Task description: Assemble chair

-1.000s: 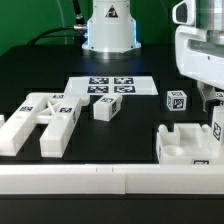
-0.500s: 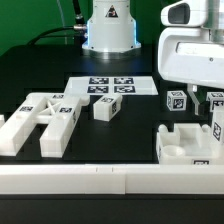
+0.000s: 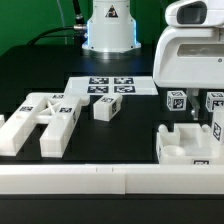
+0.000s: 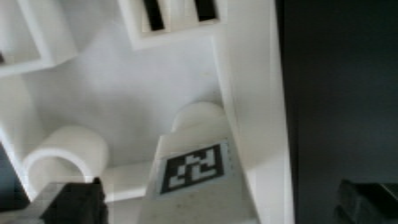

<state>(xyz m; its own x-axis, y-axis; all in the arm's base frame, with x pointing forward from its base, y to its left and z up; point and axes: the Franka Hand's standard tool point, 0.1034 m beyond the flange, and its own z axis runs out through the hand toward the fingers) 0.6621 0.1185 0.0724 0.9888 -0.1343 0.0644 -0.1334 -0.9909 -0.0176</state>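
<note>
Now: gripper (image 3: pixel 203 113) jaws wide, nothing held, hanging just above the seat block (image 3: pixel 185 148). In the wrist view the block's tag (image 4: pixel 196 166) sits straight below, between the fingers. The block's long wall runs crosswise to their closing line.

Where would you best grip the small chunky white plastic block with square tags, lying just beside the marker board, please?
Take the small white block by two opposite upright side faces, coming straight down from above. It sits flat and alone on the black table, so both sides look free, and its boxy shape offers parallel faces.
</note>
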